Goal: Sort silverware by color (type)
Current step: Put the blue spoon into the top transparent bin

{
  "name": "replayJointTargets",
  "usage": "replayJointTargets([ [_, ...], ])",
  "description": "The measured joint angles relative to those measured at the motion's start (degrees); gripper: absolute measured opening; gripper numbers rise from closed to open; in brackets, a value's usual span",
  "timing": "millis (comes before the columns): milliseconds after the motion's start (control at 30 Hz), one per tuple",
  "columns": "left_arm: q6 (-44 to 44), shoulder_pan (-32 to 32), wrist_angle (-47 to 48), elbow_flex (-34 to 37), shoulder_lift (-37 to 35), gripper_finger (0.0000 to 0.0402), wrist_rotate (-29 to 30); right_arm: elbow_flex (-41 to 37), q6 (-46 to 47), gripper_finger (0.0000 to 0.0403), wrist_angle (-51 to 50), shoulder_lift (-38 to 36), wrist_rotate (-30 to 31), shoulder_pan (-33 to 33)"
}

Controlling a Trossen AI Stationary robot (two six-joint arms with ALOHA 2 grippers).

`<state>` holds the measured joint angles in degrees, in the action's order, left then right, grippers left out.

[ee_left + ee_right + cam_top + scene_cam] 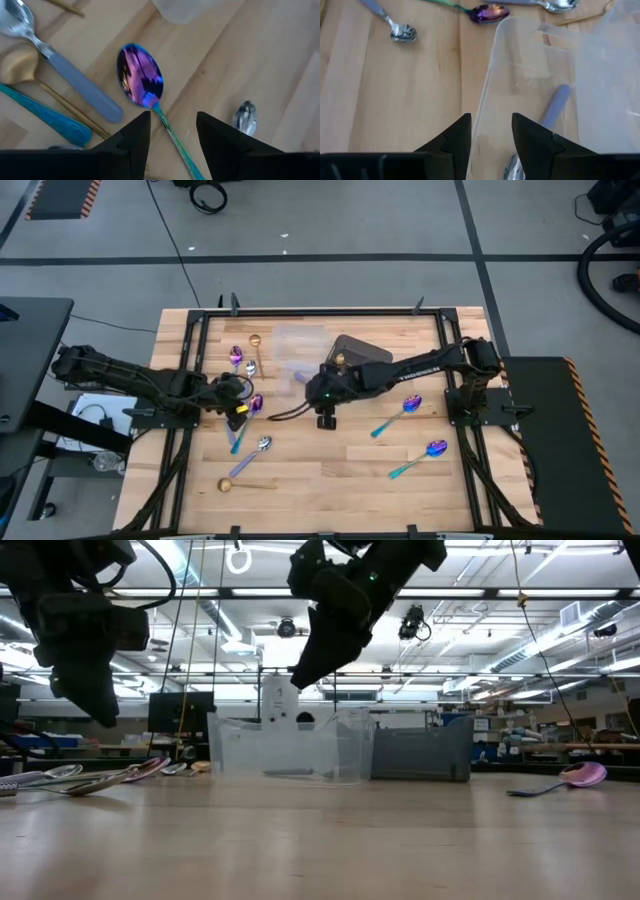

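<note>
The silverware lies scattered on the wooden table (330, 470). My left gripper (172, 120) hovers open over an iridescent purple spoon (140, 75), one finger on either side of its teal handle and clear of it. A lavender-handled spoon (75, 80), a gold spoon (20, 65) and a teal handle (45, 112) lie beside it. My right gripper (491, 122) is open above a clear plastic tub (535, 90), which holds a lavender-handled spoon (555, 105). In the low view both grippers (100, 710) (300, 675) hang well above the tabletop.
Two iridescent spoons (410, 405) (435, 448) lie at the right. A silver spoon (262, 445) and a gold one (225, 484) lie near the front left, and more spoons (245, 358) at the far left. A dark bin (355, 350) stands beside the tubs.
</note>
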<state>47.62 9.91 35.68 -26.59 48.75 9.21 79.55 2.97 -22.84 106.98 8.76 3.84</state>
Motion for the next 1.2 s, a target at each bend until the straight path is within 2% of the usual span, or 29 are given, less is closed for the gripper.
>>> replayJointTargets([
  [167,2.0,0.4,-0.1,0.0,0.0,0.0169,-1.9,-1.9,0.2,0.0151,2.1,0.0,4.0,1.8],
  [533,5.4,1.7,-0.1,0.0,0.1,0.0169,-1.9,-6.6,2.9,0.0151,4.1,0.0,4.7,3.1],
  [800,3.7,5.0,-8.3,0.0,3.9,0.0169,-4.4,-9.2,5.0,0.0151,4.6,-0.5,7.1,5.1],
  [1000,2.8,5.5,-12.3,0.0,6.6,0.0169,-7.1,-12.0,5.9,0.0151,6.3,-4.0,8.5,5.9],
  [1200,3.9,5.9,-10.4,-0.1,9.1,0.0169,-7.9,-18.2,6.2,0.0151,9.3,-10.0,14.3,7.3],
])
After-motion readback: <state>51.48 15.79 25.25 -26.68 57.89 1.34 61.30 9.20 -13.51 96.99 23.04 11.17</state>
